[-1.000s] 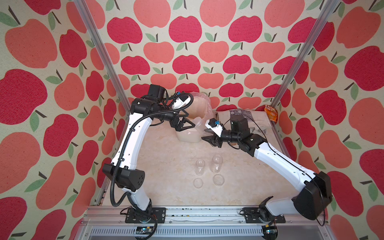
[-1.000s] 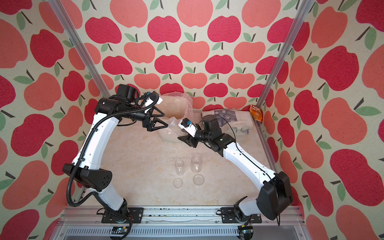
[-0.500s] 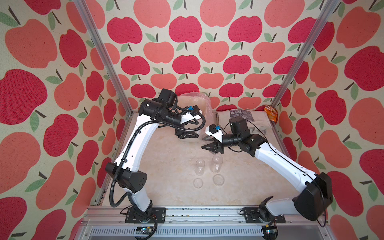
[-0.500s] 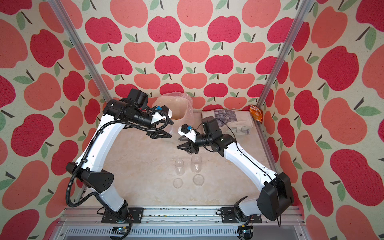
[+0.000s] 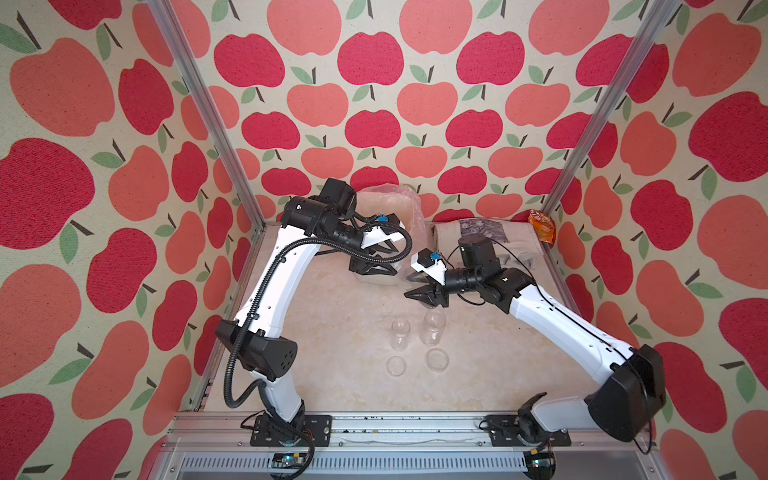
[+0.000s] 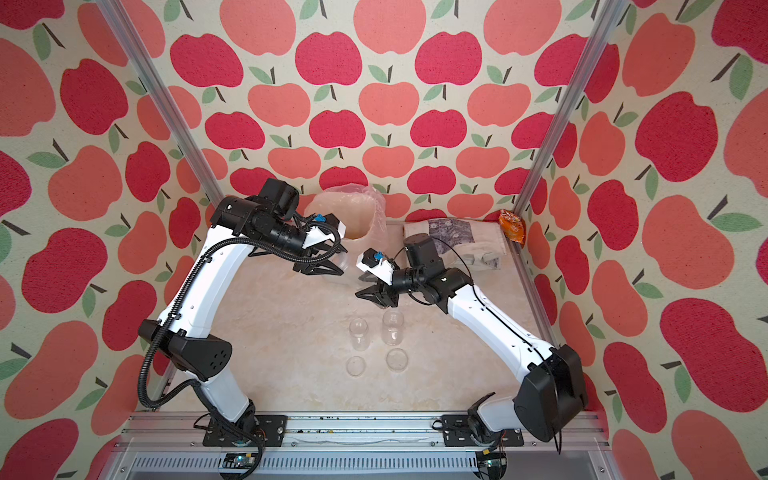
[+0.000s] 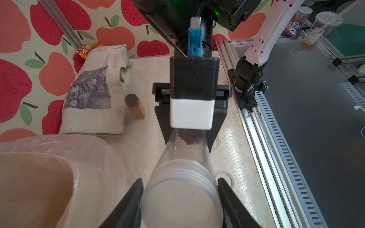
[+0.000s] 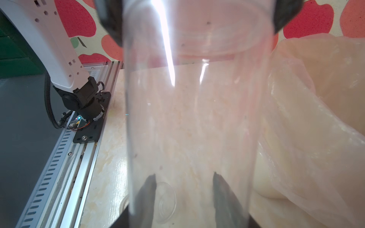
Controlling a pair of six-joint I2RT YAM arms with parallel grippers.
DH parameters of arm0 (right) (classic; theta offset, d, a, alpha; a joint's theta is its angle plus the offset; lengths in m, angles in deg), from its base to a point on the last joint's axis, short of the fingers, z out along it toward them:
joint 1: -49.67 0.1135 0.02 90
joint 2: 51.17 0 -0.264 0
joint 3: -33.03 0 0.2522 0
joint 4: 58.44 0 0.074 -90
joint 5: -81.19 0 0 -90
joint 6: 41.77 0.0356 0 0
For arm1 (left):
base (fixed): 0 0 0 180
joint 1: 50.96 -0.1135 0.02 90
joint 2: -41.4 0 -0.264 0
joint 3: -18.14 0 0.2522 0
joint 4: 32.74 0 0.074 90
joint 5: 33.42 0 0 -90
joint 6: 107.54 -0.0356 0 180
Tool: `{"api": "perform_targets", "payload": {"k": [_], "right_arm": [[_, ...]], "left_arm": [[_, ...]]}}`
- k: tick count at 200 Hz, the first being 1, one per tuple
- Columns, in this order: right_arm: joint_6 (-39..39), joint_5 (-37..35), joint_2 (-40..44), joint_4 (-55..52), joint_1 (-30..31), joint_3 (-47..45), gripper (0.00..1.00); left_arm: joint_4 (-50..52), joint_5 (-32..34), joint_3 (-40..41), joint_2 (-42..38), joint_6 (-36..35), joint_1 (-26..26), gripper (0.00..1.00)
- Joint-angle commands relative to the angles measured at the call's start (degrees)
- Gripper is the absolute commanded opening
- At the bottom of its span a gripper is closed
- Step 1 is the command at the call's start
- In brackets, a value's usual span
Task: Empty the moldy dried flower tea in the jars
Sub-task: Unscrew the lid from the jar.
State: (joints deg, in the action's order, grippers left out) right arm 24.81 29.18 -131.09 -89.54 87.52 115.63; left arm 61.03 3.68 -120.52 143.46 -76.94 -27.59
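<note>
My right gripper is shut on a clear jar, holding it level above the table. The dried flower tea is a dark clump at the jar's end by the right gripper. My left gripper faces it, and its fingers press both sides of the jar's clear lid. In the right wrist view the jar fills the picture, with my fingers seen through its wall. In both top views two more jars stand open, with their lids lying in front.
The white bin with its plastic liner stands at the back, just behind my left gripper. A cloth bag, an amber jar with a black cap and an orange packet lie at the back right. A metal rail runs along the front.
My left gripper swung from the bin toward the right gripper and narrowed from wide open onto the jar's lid. My right gripper dropped a little with the jar.
</note>
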Motion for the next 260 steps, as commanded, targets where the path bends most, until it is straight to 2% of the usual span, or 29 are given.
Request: {"api": "perform_targets", "payload": {"k": [1, 19, 32, 52, 71, 85, 112, 121, 132, 149, 159, 175, 196, 206, 236, 260], "right_arm": [[-1.95, -10.73, 1.72, 6.62, 0.17, -0.51, 0.13], [-2.54, -18.05, 2.47, 12.7, 0.4, -2.67, 0.1], [-3.64, -23.38, 2.97, 16.02, 0.93, -3.91, 0.09], [-5.59, -29.44, 3.1, 20.7, 1.95, -5.54, 0.06], [-7.3, -33.57, 2.62, 24.77, 3.13, -6.8, 0.05], [-8.03, -35.12, 2.14, 25.69, 3.62, -6.79, 0.05], [-6.86, -33.72, 2.32, 25.53, 3.77, -7.11, 0.05], [-6.42, -32.95, 2.55, 25.22, 3.77, -7.23, 0.05], [-5.54, -31.89, 2.95, 24.56, 3.8, -7.23, 0.05], [-4.36, -29.1, 3.73, 23.02, 3.58, -7.23, 0.05], [-3.13, -26.41, 4.13, 21.44, 3.25, -7.14, 0.05], [0.34, -20.52, 5.05, 19.76, 1.57, -7.22, 0.05], [4.56, -11.51, 5.96, 18.17, -1.23, -7.58, 0.05], [5.3, -8.23, 6.18, 16.86, -2.15, -7.37, 0.05], [8.08, 0.36, 5.71, 14.35, -4.72, -6.78, 0.05], [10.66, 6.08, 4.41, 13.52, -6.18, -5.73, 0.05]], "left_arm": [[-5.15, 2.15, -1.7, 1.7, 17.43, -0.27, 0.25], [-6.89, 5.71, -6.03, 4.73, 32.07, -0.1, 0.17], [-5.0, 9.79, -12.78, 8.52, 43.24, 0.78, 0.11], [0.26, 16.61, -25.75, 15.81, 62.3, 2.4, 0.12], [-3.39, 18.78, -23.37, 15.96, 76.55, 2.36, 0.14], [-4.48, 18.3, -23.07, 16.56, 79.95, 2.37, 0.17], [-4.75, 18.89, -24.07, 17.8, 79.35, 2.5, 0.25], [-4.93, 19.01, -24.27, 17.74, 78.21, 2.57, 0.34], [-5.44, 20.09, -24.17, 17.25, 76.47, 2.62, 0.41], [-6.36, 22.47, -24.01, 15.91, 71.99, 2.87, 0.66], [-7.19, 23.36, -23.82, 14.7, 68.36, 2.84, 0.77], [-9.64, 23.63, -21.62, 11.84, 61.4, 2.63, 0.86], [-15.61, 23.1, -14.46, 6.0, 54.24, 2.04, 0.99], [-19.25, 20.78, -9.99, 2.68, 51.65, 1.32, 1.0], [-30.14, 8.43, 4.76, -6.96, 44.29, -1.56, 1.0], [-32.42, 4.29, 14.36, -13.0, 32.78, -1.28, 1.0]]}}
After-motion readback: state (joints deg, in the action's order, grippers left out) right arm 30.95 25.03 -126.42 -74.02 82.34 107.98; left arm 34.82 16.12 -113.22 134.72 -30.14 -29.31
